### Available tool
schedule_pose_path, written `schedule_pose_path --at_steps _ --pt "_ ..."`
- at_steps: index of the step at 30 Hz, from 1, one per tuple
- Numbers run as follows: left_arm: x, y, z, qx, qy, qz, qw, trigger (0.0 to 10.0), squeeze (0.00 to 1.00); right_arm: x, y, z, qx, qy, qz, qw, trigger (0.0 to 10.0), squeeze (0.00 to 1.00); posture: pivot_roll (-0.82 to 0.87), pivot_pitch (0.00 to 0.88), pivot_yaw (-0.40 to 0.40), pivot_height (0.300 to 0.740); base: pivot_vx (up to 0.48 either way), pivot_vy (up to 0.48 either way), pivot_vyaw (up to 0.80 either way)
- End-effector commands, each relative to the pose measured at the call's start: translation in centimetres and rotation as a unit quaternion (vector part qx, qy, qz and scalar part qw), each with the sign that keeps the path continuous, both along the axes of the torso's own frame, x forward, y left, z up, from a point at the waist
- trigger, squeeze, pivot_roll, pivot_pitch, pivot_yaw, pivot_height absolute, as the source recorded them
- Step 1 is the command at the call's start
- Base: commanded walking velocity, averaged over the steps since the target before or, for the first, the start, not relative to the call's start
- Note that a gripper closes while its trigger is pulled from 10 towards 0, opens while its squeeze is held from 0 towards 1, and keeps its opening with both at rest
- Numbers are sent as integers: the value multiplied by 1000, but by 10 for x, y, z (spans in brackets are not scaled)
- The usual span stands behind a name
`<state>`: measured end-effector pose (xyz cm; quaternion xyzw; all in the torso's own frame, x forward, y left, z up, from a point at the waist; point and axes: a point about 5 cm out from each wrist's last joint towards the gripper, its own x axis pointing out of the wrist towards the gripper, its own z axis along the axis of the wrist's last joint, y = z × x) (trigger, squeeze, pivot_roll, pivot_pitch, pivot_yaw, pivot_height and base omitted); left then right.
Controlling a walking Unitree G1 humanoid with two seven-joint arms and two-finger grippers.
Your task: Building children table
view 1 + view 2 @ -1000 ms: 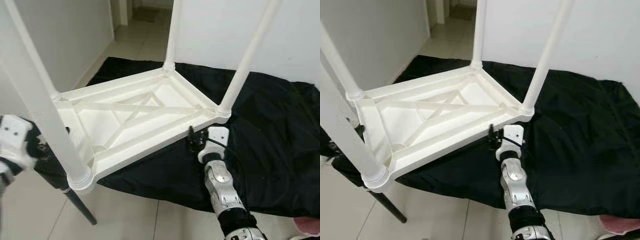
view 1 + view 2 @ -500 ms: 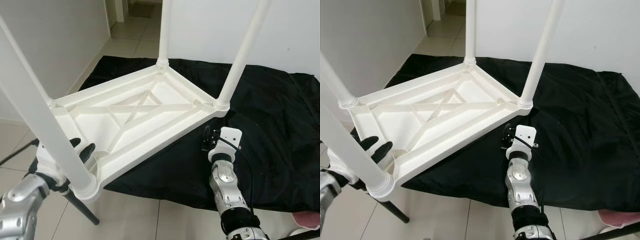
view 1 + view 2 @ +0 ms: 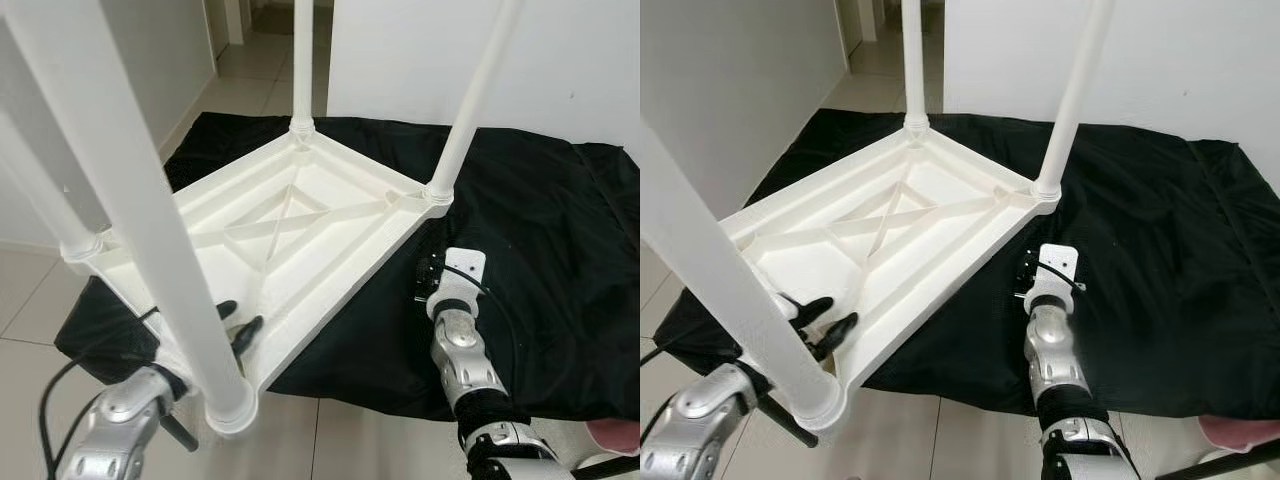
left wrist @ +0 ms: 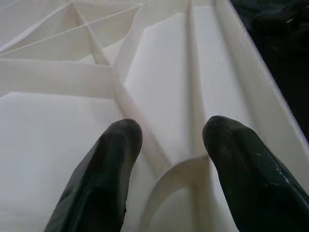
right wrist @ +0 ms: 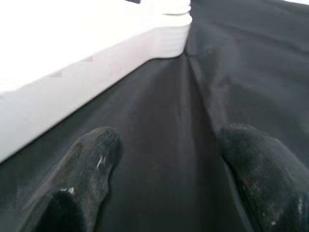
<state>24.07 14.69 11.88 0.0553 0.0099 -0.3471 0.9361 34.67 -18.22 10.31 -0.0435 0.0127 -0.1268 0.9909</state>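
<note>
A white plastic children's table [image 3: 300,230] lies upside down on a black cloth [image 3: 540,230] spread over a raised surface above the tiled floor [image 3: 330,440], its ribbed underside facing up and its four round legs pointing upward. The near-left corner of the table juts past the cloth's edge over the bare tiles, and the near-left leg [image 3: 140,200] rises from a ringed socket there, crossing the foreground. The far leg [image 3: 302,60] and the right leg [image 3: 475,95] stand at the corners that lie on the cloth; a fourth leg [image 3: 45,190] stands at the left corner.

The left pincer [image 3: 823,322] sits at the near-left corner, just beside the base of the near-left leg, with its two black fingers [image 4: 104,174] spread apart over the table's inner ribs and a curved rib at the corner socket. They grip nothing.

The right pincer [image 5: 164,179] lies low over the black cloth, just beside the table's near-right edge and short of the right leg's corner. Its fingers [image 5: 89,164] are open wide, with only cloth between them, and the white rim of the table runs alongside one finger without touching it. The right arm's silver forearm [image 3: 462,360] reaches forward from the near right.

A thin black pole [image 3: 785,420] slants across the tiles under the near-left corner.
</note>
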Motion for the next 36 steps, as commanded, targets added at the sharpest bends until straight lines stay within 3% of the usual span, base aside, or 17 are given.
schedule_pose_path --at_steps 1,4,5,11,12,13,17,19,22,27,29,31,36 --pt "-3 -11 1 5 2 -20 1000 10000 0 2 2 -2 -7 10 9 1000 10000 0 36 60 11 740 0 0 0" --pt "-5 -30 9 1 -14 -46 999 10000 0 11 6 4 -14 10 36 999 10000 0 41 60 14 740 0 0 0" --pt "-5 -30 9 1 -14 -46 999 10000 0 11 6 4 -14 10 36 999 10000 0 41 60 14 740 0 0 0" --pt "-2 -67 31 -20 -50 -83 995 10000 0 24 27 14 -3 13 136 991 10000 0 58 52 20 740 0 0 0" --pt "-2 -67 31 -20 -50 -83 995 10000 0 24 27 14 -3 13 136 991 10000 0 58 52 20 740 0 0 0" --pt "1 -79 39 -30 -61 -90 994 10000 0 25 33 15 -4 12 160 987 10000 0 61 49 24 740 0 0 0" --pt "3 -86 44 -38 -66 -93 993 10000 0 26 33 15 -8 6 159 987 10000 0 61 43 28 740 0 0 0" --pt "6 -91 47 -38 -71 -90 993 10000 0 25 24 18 -5 -13 119 993 10000 0 52 39 29 740 0 0 0" --pt "8 -89 49 -35 -76 -88 993 10000 0 20 9 22 -1 -47 73 996 10000 0 50 37 28 740 0 0 0" --pt "9 -73 43 -6 -72 -94 993 10000 0 9 -1 24 8 -91 74 993 10000 0 47 35 24 740 0 0 0" --pt "9 -67 42 2 -70 -97 993 10000 0 4 -3 25 14 -104 87 991 10000 0 47 35 24 740 0 0 0" --pt "4 -50 38 27 -64 -112 991 10000 0 -13 -2 27 18 -134 147 980 10000 0 33 34 23 740 0 0 0" --pt "-5 -38 36 39 -53 -139 988 10000 0 -30 -3 29 7 -142 185 972 10000 0 22 37 17 740 0 0 0"
